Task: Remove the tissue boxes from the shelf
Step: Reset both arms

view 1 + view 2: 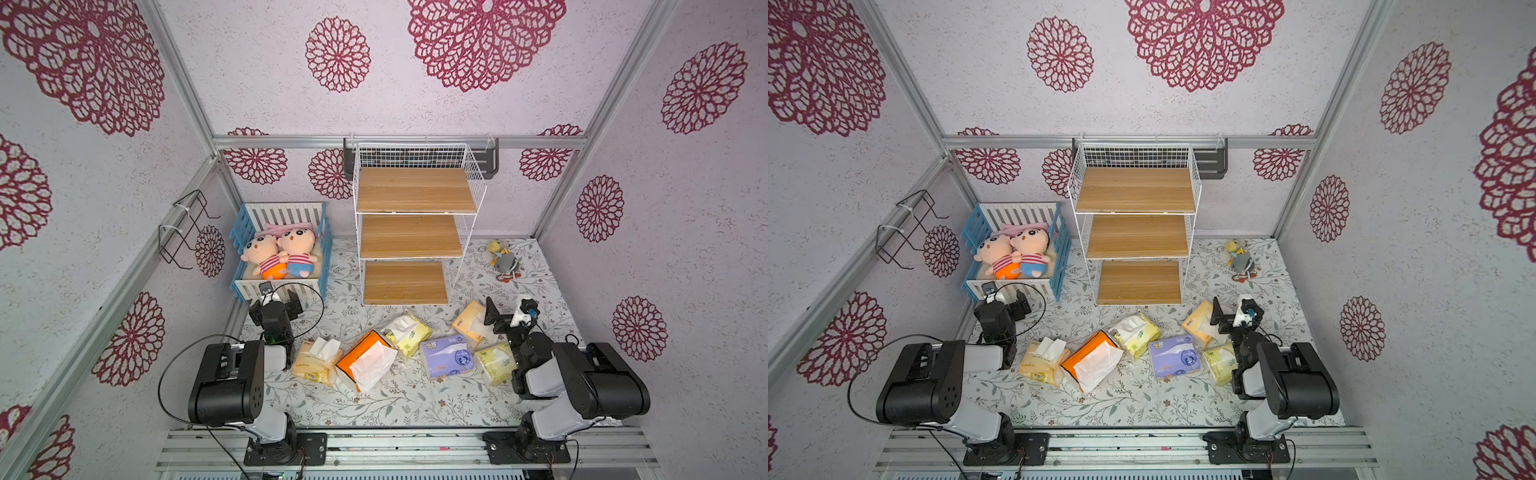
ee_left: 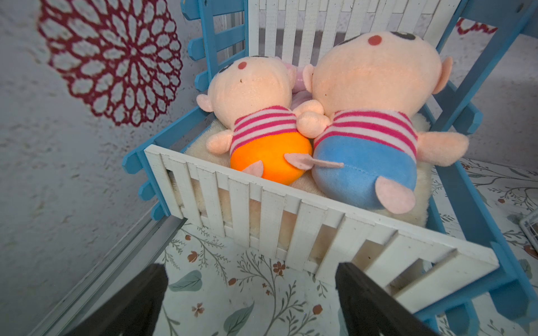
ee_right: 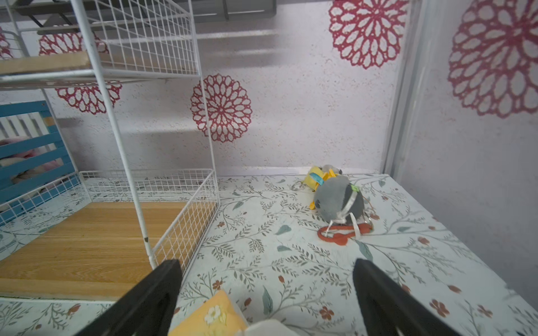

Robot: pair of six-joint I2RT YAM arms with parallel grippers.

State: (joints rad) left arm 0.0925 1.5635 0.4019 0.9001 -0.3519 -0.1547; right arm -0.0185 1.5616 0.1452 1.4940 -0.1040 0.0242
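The shelf (image 1: 411, 237) (image 1: 1136, 237) stands against the back wall, and all three of its wooden boards are bare. Several tissue boxes lie on the floral floor in front of it: pale yellow (image 1: 313, 361), bright orange (image 1: 363, 361), yellow-green (image 1: 409, 334), purple (image 1: 446, 357), pale orange (image 1: 471, 324) and another yellow-green (image 1: 496, 363). My left gripper (image 1: 275, 302) (image 2: 250, 270) is open and faces the crib, with only floor between its fingers. My right gripper (image 1: 510, 309) (image 3: 266, 263) is open and hangs just above the pale orange pack's corner (image 3: 212, 317), beside the shelf's bottom tier (image 3: 189, 221).
A blue-and-white crib (image 1: 245, 232) (image 2: 291, 227) holding two plush dolls (image 1: 282, 253) sits at the back left. A small grey and yellow plush toy (image 1: 503, 259) (image 3: 337, 200) lies at the back right. A black wire rack (image 1: 185, 228) hangs on the left wall.
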